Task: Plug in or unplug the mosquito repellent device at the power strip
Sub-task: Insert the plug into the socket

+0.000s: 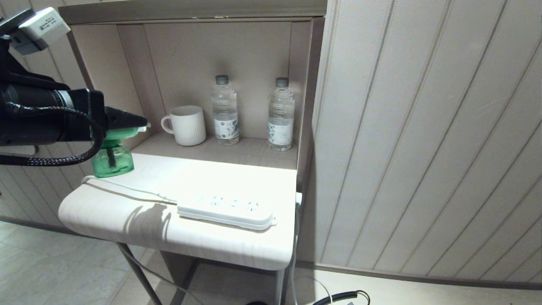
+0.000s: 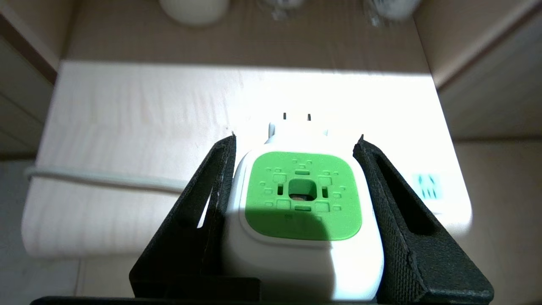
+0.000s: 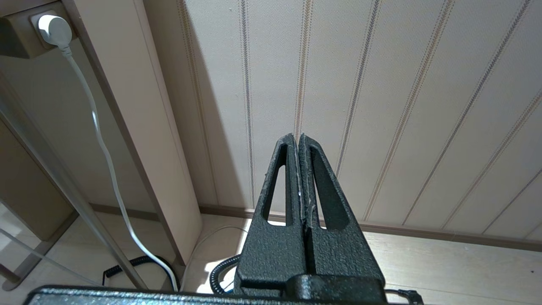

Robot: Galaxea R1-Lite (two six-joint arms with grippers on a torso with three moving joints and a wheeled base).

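Observation:
My left gripper [image 1: 137, 124] is shut on the white cap of the mosquito repellent device [image 1: 112, 157], whose green bottle hangs below over the table's left rear corner. In the left wrist view both black fingers [image 2: 214, 186] press the sides of the cap [image 2: 302, 199]. Its green square faces the camera and two plug prongs [image 2: 296, 116] point ahead. The power strip [image 1: 226, 209] lies flat near the table's front right, apart from the device, and one socket [image 2: 427, 186] shows beside the right finger. My right gripper [image 3: 297, 136] is parked low, shut and empty, facing the wall.
A white mug [image 1: 186, 125] and two clear water bottles [image 1: 225, 111] [image 1: 280, 115] stand in the alcove behind the table [image 1: 106, 212]. The strip's thin white cord [image 1: 127, 190] runs left across the tabletop. A wall plug and cable [image 3: 53, 29] sit under the table.

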